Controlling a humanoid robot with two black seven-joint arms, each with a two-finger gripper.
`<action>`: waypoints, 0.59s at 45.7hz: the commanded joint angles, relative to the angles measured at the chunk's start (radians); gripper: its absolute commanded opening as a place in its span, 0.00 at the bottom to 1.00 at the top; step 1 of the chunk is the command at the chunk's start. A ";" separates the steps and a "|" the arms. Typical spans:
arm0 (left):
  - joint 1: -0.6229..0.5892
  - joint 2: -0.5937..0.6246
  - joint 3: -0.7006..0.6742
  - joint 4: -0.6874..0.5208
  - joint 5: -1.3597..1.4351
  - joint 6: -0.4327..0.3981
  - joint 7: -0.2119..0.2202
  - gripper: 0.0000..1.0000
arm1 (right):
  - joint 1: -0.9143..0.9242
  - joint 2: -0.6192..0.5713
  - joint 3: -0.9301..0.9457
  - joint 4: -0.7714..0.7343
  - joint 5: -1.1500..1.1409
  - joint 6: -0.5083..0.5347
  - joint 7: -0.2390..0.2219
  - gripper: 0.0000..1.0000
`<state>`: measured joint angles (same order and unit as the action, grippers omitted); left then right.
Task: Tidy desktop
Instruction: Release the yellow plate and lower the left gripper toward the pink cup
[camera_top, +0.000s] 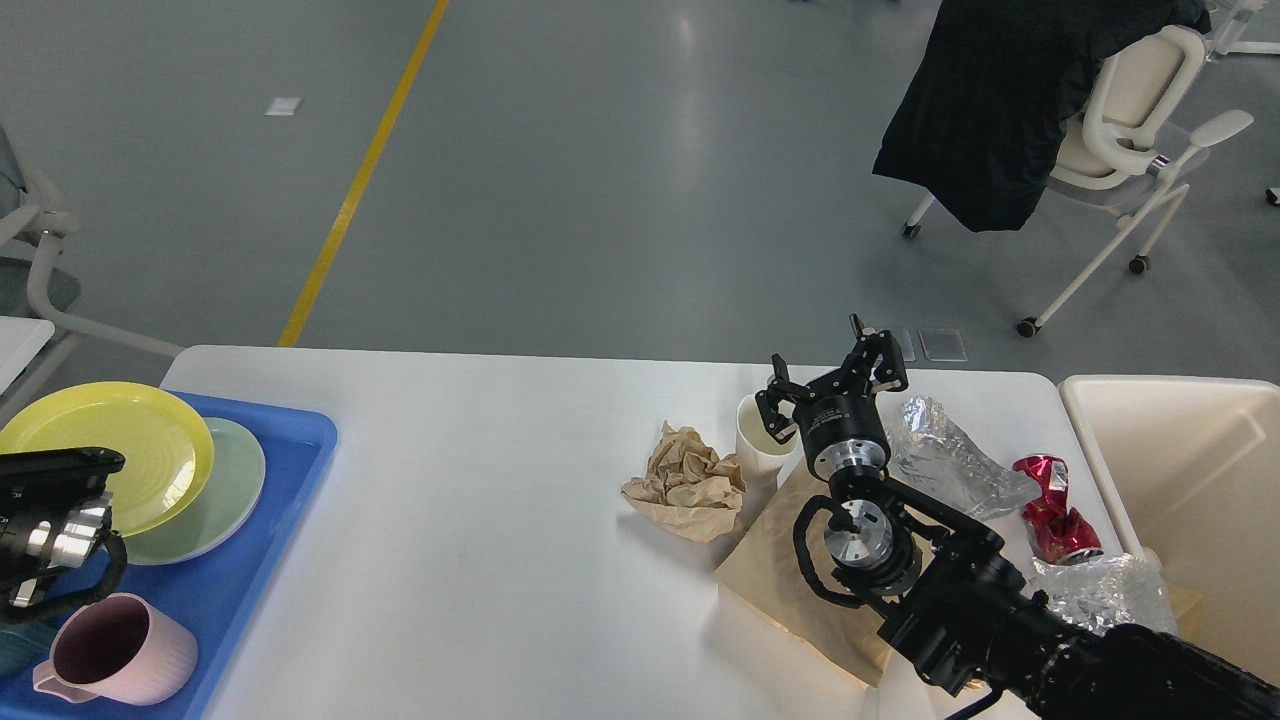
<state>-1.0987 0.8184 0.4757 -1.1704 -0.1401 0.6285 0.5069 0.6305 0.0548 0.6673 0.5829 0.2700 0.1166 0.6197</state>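
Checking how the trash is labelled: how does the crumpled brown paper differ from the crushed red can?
The crumpled brown paper is matte tan and sits mid-desktop, left of the white cup. The crushed red can is shiny metallic red, smaller, and lies near the cream bin. Both are crushed and rest on the desktop.

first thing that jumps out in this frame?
The right gripper, open, over a white paper cup right of centre on the desktop, amid crumpled brown paper, a crushed red can and clear plastic. Next, the yellow plate on the blue tray far left.
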 joint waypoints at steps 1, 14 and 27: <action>0.029 -0.034 0.000 0.044 0.002 -0.001 0.001 0.27 | 0.000 0.000 0.000 -0.002 0.000 0.000 0.000 1.00; 0.033 -0.048 0.000 0.049 0.002 0.000 -0.001 0.34 | 0.000 0.000 0.000 -0.002 0.000 0.000 0.000 1.00; 0.033 -0.056 0.000 0.048 0.004 -0.007 0.001 0.85 | 0.000 0.000 0.000 -0.002 0.000 0.000 0.000 1.00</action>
<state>-1.0661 0.7628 0.4740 -1.1215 -0.1365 0.6284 0.5068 0.6305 0.0552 0.6673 0.5815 0.2700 0.1166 0.6197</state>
